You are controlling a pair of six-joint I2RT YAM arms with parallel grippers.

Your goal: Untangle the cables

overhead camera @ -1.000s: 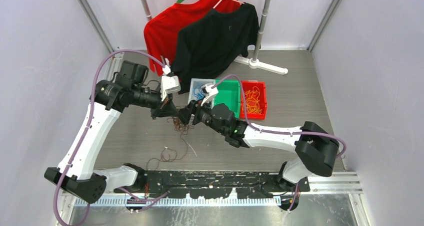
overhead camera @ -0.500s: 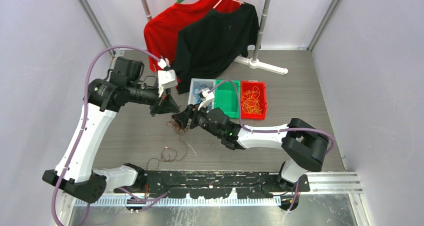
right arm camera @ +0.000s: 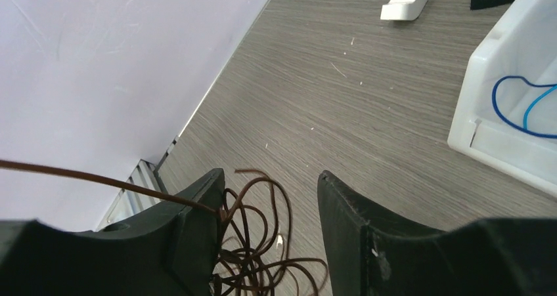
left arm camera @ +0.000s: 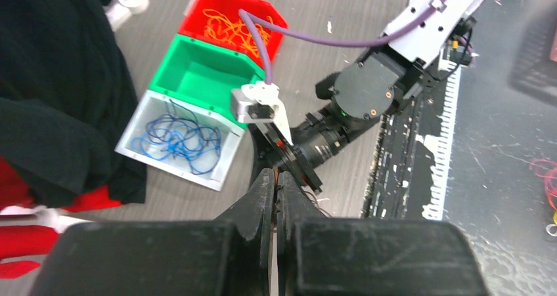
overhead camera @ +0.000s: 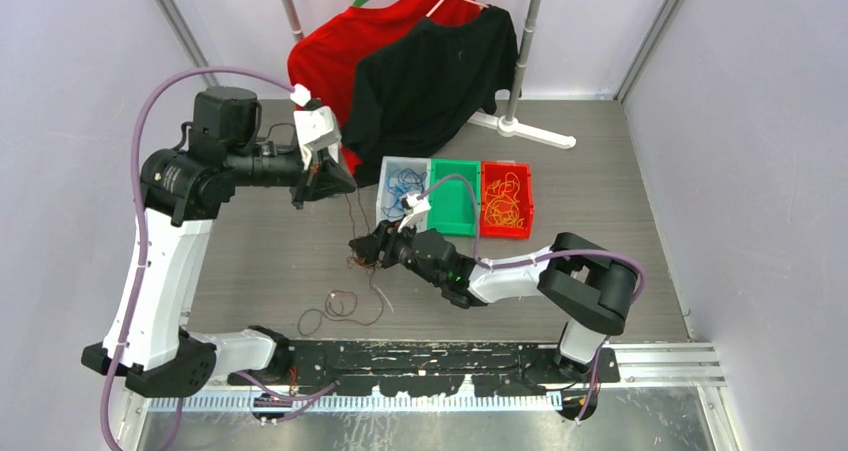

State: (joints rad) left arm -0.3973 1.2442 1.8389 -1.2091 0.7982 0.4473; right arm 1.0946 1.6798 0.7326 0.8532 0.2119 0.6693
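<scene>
**Dark brown cables** [overhead camera: 362,261]: a thin, looped tangle held up off the worktop [overhead camera: 260,261], between the spread fingers of the right gripper [right arm camera: 269,184]. Two strands rise from the tangle to the left gripper [overhead camera: 350,187], whose fingers are closed on them. A loose brown loop [overhead camera: 340,306] lies flat on the worktop nearer the arm bases. Whether it joins the tangle cannot be told.

**Blue cables** [overhead camera: 403,183]: loosely coiled inside the white bin [overhead camera: 385,166].

**Yellow-orange cables** [overhead camera: 505,199]: heaped in the red bin [overhead camera: 528,201].
</scene>
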